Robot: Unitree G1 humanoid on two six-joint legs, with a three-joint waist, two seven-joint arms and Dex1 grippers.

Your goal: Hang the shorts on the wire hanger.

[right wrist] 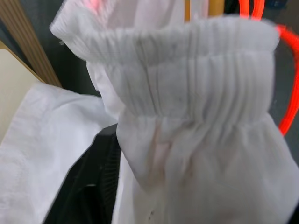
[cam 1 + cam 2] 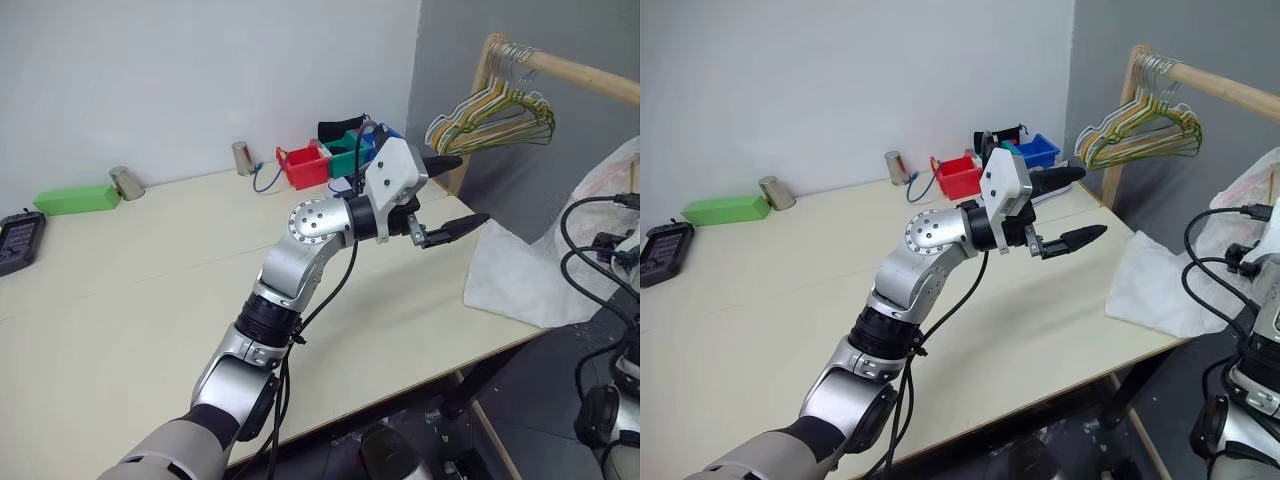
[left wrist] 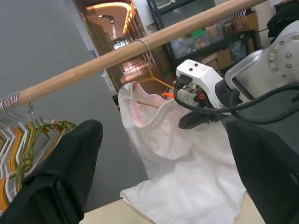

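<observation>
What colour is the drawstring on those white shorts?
Bright orange-red drawstring on the thin white fabric shorts; clearest in the right wrist view.

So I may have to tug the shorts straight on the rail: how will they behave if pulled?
Probably floppy: the shorts hang in loose folds and spill onto the table. Likely light, since the thin fabric lets light through. The gathered waistband would probably stretch rather than hold shape.

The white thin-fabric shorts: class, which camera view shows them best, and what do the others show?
The left wrist view: the white thin-fabric shorts hang whole from the wooden rail down onto the table. The right wrist view gives a waistband close-up; the eye views show a corner on the table edge.
</observation>
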